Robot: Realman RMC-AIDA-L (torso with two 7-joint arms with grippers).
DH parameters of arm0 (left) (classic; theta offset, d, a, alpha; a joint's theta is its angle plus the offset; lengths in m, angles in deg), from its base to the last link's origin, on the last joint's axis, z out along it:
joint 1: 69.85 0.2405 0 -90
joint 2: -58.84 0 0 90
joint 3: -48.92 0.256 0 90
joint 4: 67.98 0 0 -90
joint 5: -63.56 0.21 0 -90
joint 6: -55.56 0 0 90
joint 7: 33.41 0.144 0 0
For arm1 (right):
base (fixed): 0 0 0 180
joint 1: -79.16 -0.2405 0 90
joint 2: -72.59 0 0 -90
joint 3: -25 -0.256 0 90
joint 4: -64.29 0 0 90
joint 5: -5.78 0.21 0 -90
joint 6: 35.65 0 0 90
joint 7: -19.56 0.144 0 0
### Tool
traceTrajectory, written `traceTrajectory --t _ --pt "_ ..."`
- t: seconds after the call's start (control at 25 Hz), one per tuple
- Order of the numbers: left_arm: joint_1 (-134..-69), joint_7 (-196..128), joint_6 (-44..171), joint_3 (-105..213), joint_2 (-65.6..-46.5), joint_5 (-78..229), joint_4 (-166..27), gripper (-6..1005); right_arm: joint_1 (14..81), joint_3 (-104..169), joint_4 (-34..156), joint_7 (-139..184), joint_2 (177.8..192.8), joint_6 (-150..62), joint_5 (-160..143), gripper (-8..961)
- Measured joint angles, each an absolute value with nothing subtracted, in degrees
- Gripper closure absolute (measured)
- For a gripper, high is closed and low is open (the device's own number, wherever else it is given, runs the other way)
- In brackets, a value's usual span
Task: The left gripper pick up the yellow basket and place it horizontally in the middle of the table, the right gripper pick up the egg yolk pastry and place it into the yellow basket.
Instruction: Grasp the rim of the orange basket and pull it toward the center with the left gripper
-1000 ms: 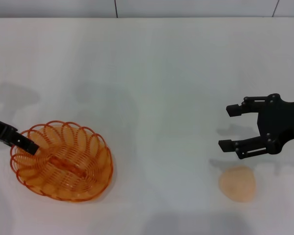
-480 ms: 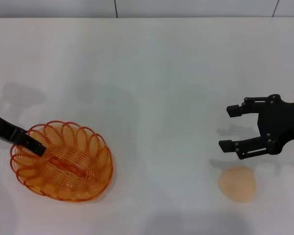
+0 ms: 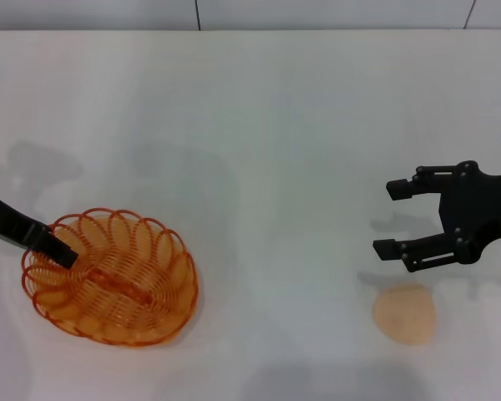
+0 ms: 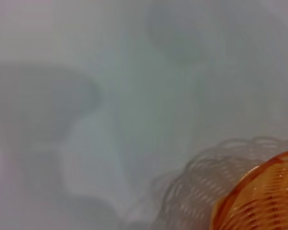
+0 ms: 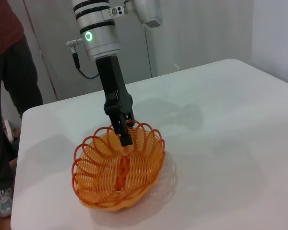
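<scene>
The yellow basket (image 3: 125, 292) sits at the front left of the white table (image 3: 259, 125). My left gripper (image 3: 63, 251) is closing on its far left rim; the right wrist view shows one finger inside the basket (image 5: 117, 172) and the left gripper (image 5: 125, 133) at a rim loop. The basket's rim also shows in the left wrist view (image 4: 264, 196). My right gripper (image 3: 387, 218) is open and empty over the table at the right. The egg yolk pastry (image 3: 405, 313) lies on the table just in front of the right gripper, apart from it.
A person in a dark red top (image 5: 5, 72) stands beyond the table's left side. The table's far edge (image 3: 259, 31) runs along a grey wall.
The left gripper has pushed further onto the basket rim, and the basket has shifted slightly to the right and forward with it. The right gripper and the pastry have not moved.
</scene>
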State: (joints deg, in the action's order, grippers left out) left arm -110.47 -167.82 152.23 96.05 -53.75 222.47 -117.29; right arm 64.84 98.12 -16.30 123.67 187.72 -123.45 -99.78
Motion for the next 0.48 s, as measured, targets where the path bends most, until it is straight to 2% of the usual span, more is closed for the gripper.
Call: traceTrajectory --t 0.28,0.48 --pt "-110.47 -168.04 151.99 96.17 -53.83 222.68 -117.29 639 64.84 98.12 -16.31 123.68 187.72 -123.45 -99.78 95" --pt "-110.66 -168.06 152.2 96.22 -53.75 222.8 -117.29 766 64.83 98.12 -16.31 123.69 187.72 -123.45 -99.79 95"
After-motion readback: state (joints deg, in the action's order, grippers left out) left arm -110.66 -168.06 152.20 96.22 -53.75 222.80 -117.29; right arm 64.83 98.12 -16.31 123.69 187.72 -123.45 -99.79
